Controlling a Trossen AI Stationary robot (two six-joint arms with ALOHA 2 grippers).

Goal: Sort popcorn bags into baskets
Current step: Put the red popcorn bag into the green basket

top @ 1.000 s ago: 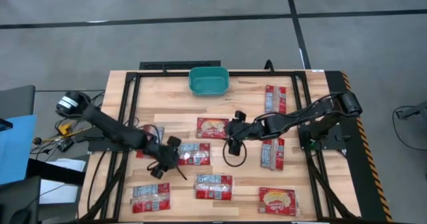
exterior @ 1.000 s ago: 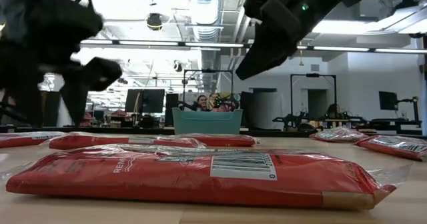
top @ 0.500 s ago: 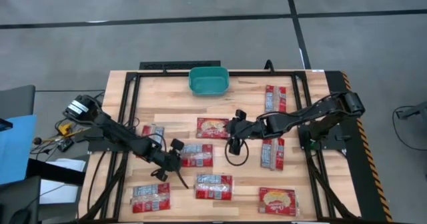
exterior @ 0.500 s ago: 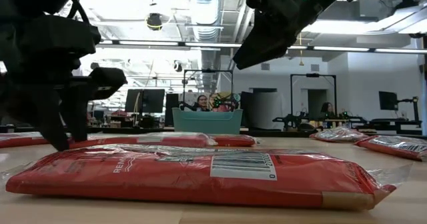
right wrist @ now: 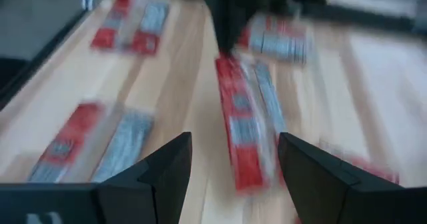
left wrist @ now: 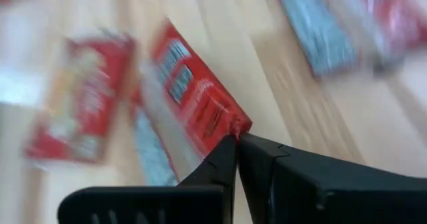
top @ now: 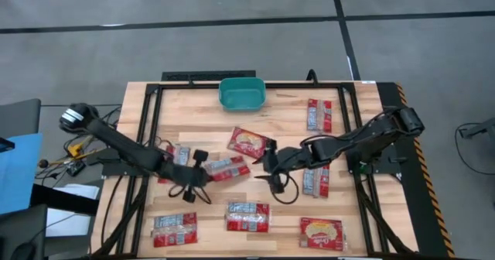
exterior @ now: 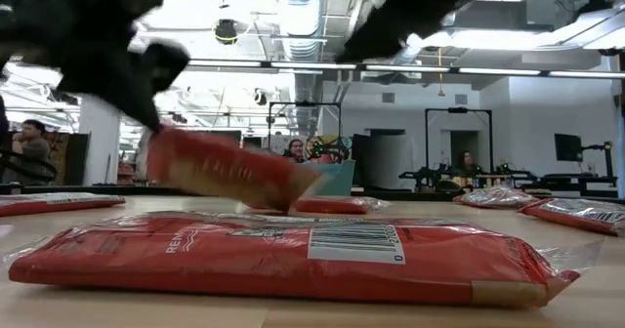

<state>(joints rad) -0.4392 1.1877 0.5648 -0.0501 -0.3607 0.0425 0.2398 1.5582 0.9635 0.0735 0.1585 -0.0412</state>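
Your left gripper, jaws clamped on one popcorn bag, lifts it; right gripper jaws apart; teal basket holds nothing, other bags remain on the counter.

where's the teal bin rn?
High view: teal bin sits at the table's far edge, centre, apart from the packets; nearest packet lies toward the grippers.

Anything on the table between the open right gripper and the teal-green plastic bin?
Yes. In the high view, one red popcorn packet with a cream label lies between the right gripper and the teal-green plastic bin.
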